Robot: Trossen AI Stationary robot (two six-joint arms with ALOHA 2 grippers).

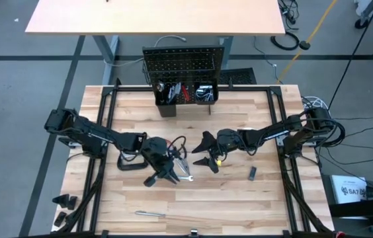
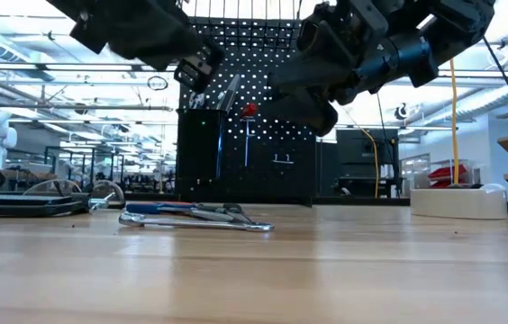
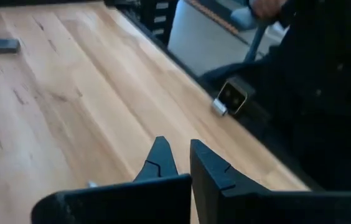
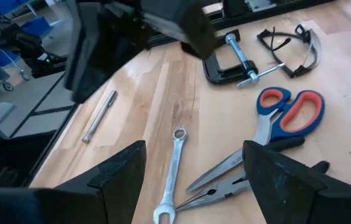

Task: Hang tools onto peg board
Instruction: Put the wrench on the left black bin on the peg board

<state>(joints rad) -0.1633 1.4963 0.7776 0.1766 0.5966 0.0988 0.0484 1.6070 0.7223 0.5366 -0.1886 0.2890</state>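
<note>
Tools (image 4: 238,143) lie in a loose cluster at table (image 1: 239,198) centre, well short of the peg board (image 1: 186,63), which stands upright at the far edge with its black bins (image 1: 186,94) at the foot. None of the cluster is hung yet; some items already stand in the bins.

**Layout, right wrist view**
- Scissors (image 4: 287,115), red/blue handles, flat; blades point toward the pliers (image 4: 219,190).
- Wrench (image 4: 170,174) flat, just beside the pliers' tips.
- C-clamp (image 4: 231,62) and safety glasses (image 4: 287,46) farther out, near each other.
- Metal rod (image 4: 99,115) apart from the rest, toward the table edge.

**Grippers**
- Right gripper (image 4: 194,180): jaws wide, nothing held, poised above the wrench/pliers/scissors group. Est. reason: a wide opening lets it straddle a flat tool from above w/o nudging neighbours.
- Left gripper (image 3: 185,165): jaws shut, nothing visible between them. In the high view it sits over the near side of the same cluster, by the wrench. Its cam faces the table edge, not the tools, so it prob. isn't lined up for a pick.

**Assessment**
- Step in hand: approach/selection for a pick; task is at an early stage.
- Both arms crowd one spot. Risk: arm-to-arm contact, or a jaw dragging an adjacent tool.
- Flat, thin tools give little height to grip, so jaws likely need to come down close to the wood.
</note>
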